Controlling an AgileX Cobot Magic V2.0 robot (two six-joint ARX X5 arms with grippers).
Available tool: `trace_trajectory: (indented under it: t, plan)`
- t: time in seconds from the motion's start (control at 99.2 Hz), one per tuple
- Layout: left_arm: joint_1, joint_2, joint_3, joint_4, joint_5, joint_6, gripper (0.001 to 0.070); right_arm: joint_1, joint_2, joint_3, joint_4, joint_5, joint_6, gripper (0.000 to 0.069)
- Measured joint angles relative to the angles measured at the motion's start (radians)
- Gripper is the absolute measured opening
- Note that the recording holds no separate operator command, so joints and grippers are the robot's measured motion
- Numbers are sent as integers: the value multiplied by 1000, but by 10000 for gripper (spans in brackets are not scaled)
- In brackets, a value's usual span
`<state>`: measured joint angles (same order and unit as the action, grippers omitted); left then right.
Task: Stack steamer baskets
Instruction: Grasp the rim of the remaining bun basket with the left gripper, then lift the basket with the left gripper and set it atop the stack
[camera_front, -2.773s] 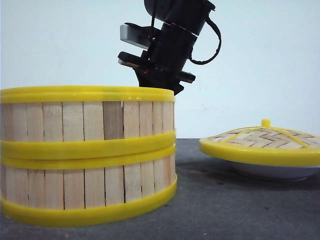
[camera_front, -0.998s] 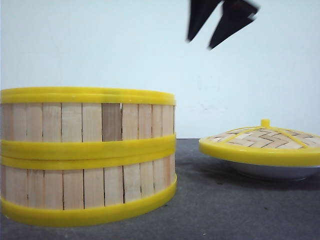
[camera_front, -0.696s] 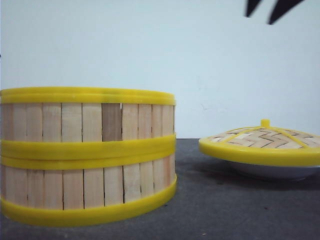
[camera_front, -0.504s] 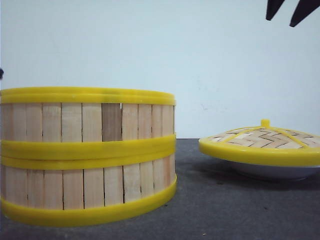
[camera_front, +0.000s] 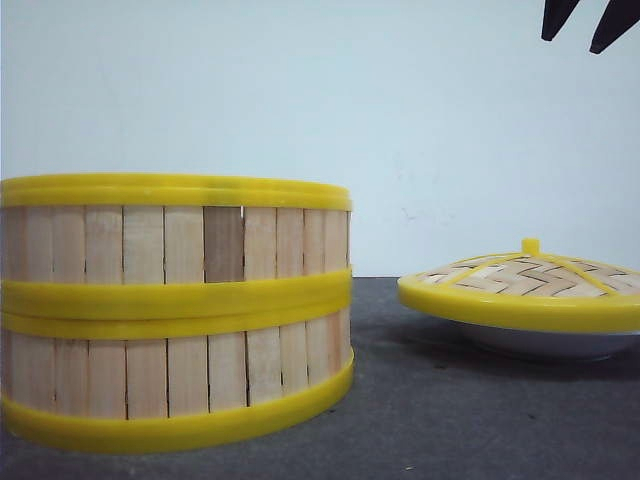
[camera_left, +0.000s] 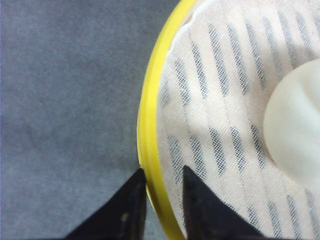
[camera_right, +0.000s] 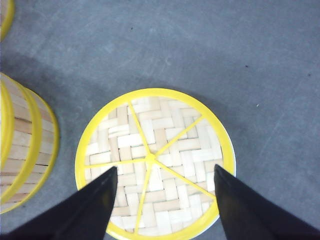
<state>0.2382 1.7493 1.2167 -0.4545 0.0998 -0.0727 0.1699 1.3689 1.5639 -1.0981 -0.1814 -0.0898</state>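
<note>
Two steamer baskets stand stacked at the left of the front view, the upper one (camera_front: 175, 235) on the lower one (camera_front: 175, 375). The right wrist view catches the stack's side (camera_right: 22, 150). In the left wrist view, a third steamer basket shows its yellow rim (camera_left: 150, 125), a striped white liner (camera_left: 215, 100) and a white bun (camera_left: 297, 130). My left gripper (camera_left: 162, 169) is shut on that rim, one finger outside and one inside. My right gripper (camera_right: 164, 167) hangs open high over the woven lid (camera_right: 155, 145); only its fingertips (camera_front: 552, 20) show at the front view's top right.
The domed bamboo lid (camera_front: 525, 280) with its yellow knob rests on a white shallow dish (camera_front: 545, 345) at the right. Grey tabletop (camera_front: 420, 400) lies between the stack and the dish. Another yellow rim (camera_right: 5, 15) shows at the corner of the right wrist view.
My right gripper has risen from behind the stack and travelled right, ending above the lid. A dark speck at the left edge half a second ago is gone.
</note>
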Motion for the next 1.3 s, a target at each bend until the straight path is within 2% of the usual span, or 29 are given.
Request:
trace_trajectory:
  t: [0.161,0.373,0.524,0.686,0.857,0.928,1.049,1.15,1.301]
  plan:
    - [0,0,2,1,2,3,32,0,0,0,-17,0,0,376]
    - [0,-2,2,-5,5,13,30,0,-2,0,-20,0,0,376]
    - [2,-43,19,-79,24,34,30,-23,-21,-11,-16,-2,0,376]
    - [4,-103,119,-206,60,80,30,-51,-113,-126,43,-1,0,376]
    - [8,-158,243,-294,96,89,30,-82,-206,-289,99,-1,8,376]
    - [8,-176,301,-339,121,91,30,-86,-226,-352,116,1,12,376]
    - [6,-204,397,-439,218,107,30,-86,-233,-406,122,0,16,376]
    - [-10,-239,420,-502,290,121,30,-85,-233,-418,140,-2,16,376]
    - [-64,-295,420,-613,298,158,30,-85,-233,-422,173,-2,16,376]
